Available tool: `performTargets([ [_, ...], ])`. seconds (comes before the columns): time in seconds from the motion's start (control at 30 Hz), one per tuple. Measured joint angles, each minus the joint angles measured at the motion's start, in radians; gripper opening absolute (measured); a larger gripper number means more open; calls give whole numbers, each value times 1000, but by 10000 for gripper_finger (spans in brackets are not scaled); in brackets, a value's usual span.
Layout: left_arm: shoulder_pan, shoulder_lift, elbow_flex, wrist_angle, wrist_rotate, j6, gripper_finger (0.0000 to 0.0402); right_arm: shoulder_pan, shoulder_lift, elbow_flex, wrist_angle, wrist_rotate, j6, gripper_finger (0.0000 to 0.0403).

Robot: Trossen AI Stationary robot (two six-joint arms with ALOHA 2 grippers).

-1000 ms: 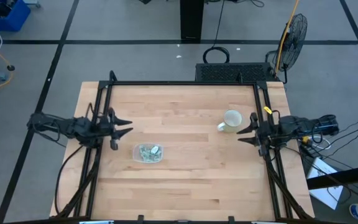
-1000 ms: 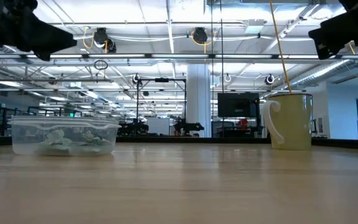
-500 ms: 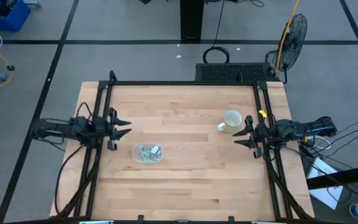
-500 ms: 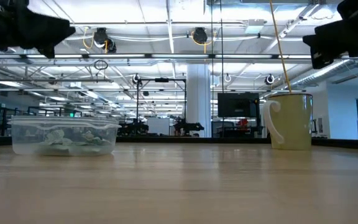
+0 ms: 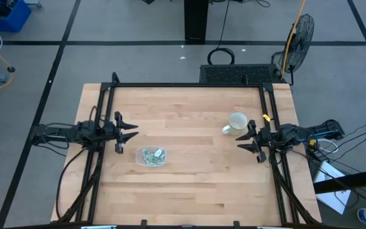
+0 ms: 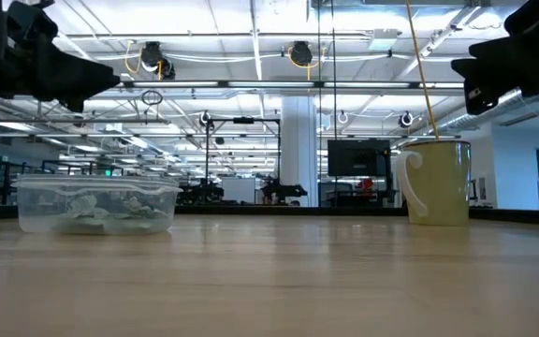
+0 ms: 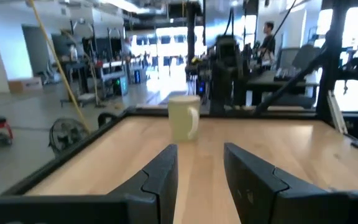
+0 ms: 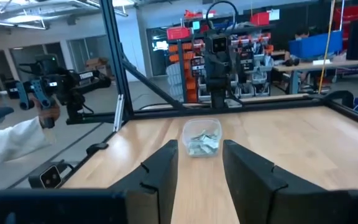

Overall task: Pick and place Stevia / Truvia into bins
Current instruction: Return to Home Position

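Note:
The clear plastic tub (image 5: pixel 152 156) stands on its base left of the table's middle; pale green and white sachets (image 5: pixel 155 154) lie inside it, also seen through its wall in the low view (image 6: pixel 101 210) and the right wrist view (image 8: pixel 202 142). My left gripper (image 5: pixel 132 131) hovers open above the table's left side, just beyond the tub's left end, fingers pointing right (image 7: pixel 201 171). My right gripper (image 5: pixel 241 141) hovers open at the right side, just nearer than the pale yellow-green mug, pointing left toward the tub (image 8: pixel 199 168).
A pale yellow-green mug (image 5: pixel 236 123) stands upright near the right gripper, its handle toward the table's left (image 6: pixel 438 183). Black frame rails (image 5: pixel 189 85) run along the table's far, left and right edges. A person's white sleeve (image 8: pixel 8 144) shows beyond the table's near side.
My right gripper has moved a little toward the table's left and near edge, staying open above the wood beside the mug. The left arm has come down slightly. Tub, sachets and mug have stayed put.

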Motion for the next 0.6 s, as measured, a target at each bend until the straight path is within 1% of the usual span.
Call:
performTargets([
  [0.2,5,1,1,-24,1,-80,136,0,0,-16,-23,0,35,118],
  [0.33,5,1,1,-27,0,-63,136,0,2,-17,-32,-1,64,118],
  [0.6,5,1,0,-10,0,-76,136,0,5,-18,-33,0,65,118],
])
